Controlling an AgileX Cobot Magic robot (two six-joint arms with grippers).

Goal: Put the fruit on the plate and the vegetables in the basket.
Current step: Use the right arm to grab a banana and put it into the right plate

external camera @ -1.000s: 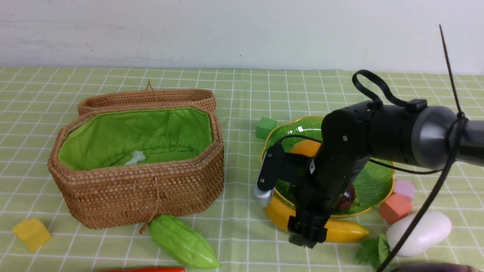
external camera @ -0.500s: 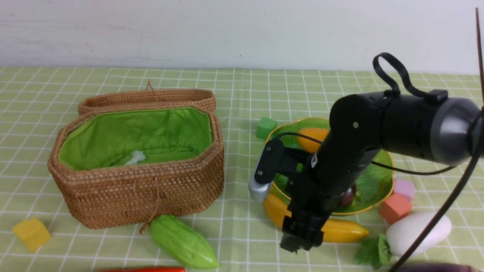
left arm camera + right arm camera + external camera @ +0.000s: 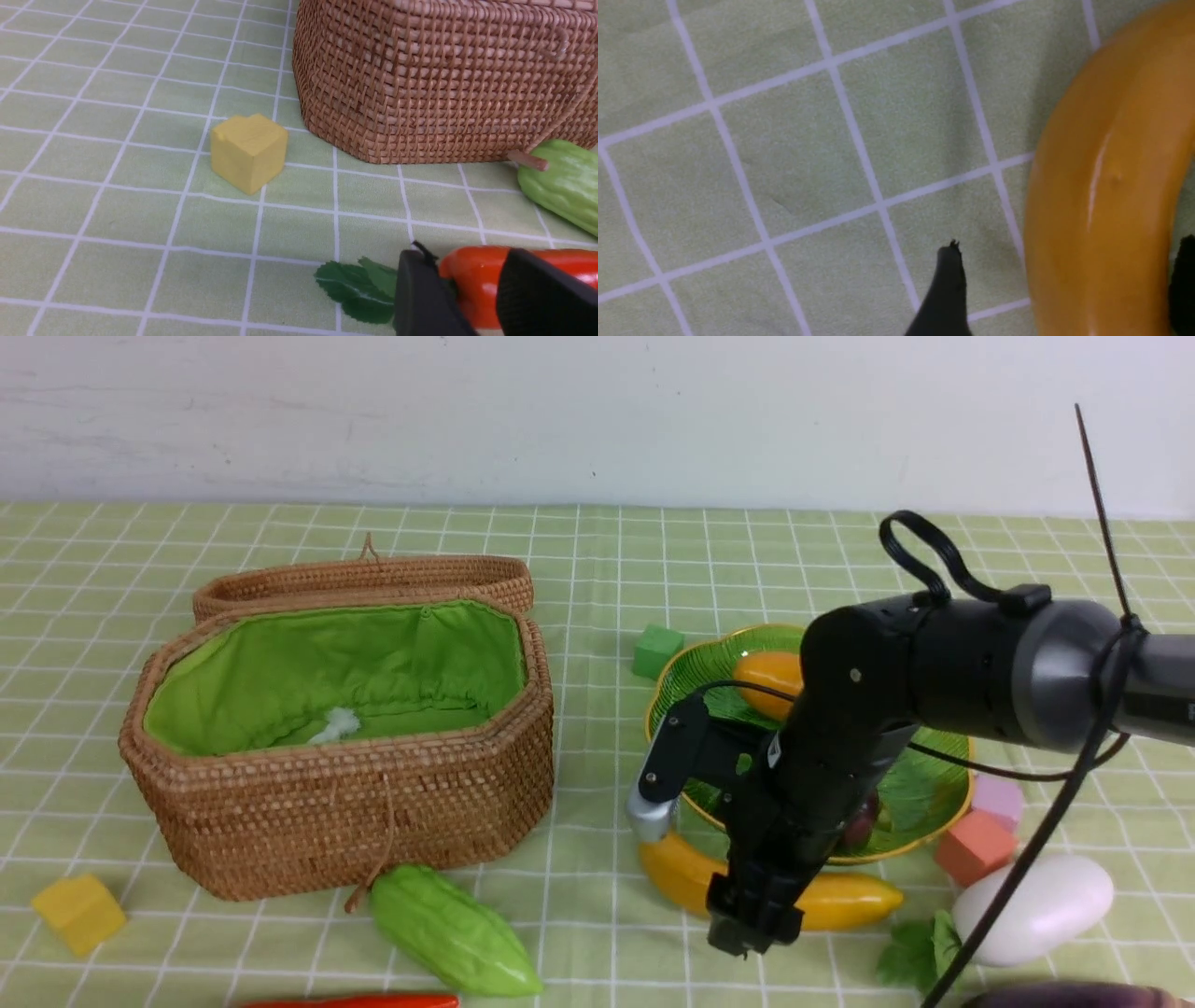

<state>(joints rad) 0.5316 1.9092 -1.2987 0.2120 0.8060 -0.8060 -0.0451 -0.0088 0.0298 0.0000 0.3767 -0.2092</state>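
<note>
The tabletop (image 3: 607, 569) wears a green checked cloth. On it the big brown woven wicker basket (image 3: 373, 821) with green cloth inside stands open, and I see no vegetable in it. The black right arm (image 3: 962, 672) reaches down in front of the wide green glass plate (image 3: 714, 667). The long yellow toy banana (image 3: 850, 901) lies on the cloth, right against the plate's near rim, not on it. The bumpy light-green gourd (image 3: 453, 933), the white radish (image 3: 1036, 910) and the long red pepper (image 3: 572, 266) lie on the cloth too. The orange oval mango (image 3: 767, 674) and the small dark purple ball (image 3: 859, 821) sit on the plate.

The right gripper (image 3: 747, 938) is down at the banana's middle, jaws spread wide, 1 on each side, not squeezing. The left gripper (image 3: 467, 280) has its jaws partly apart by the pepper, not pinching it.

The banana looks hard, shiny and light, so it may slip or roll. I think the best hold is across its thick middle, squeezed gently.
</note>
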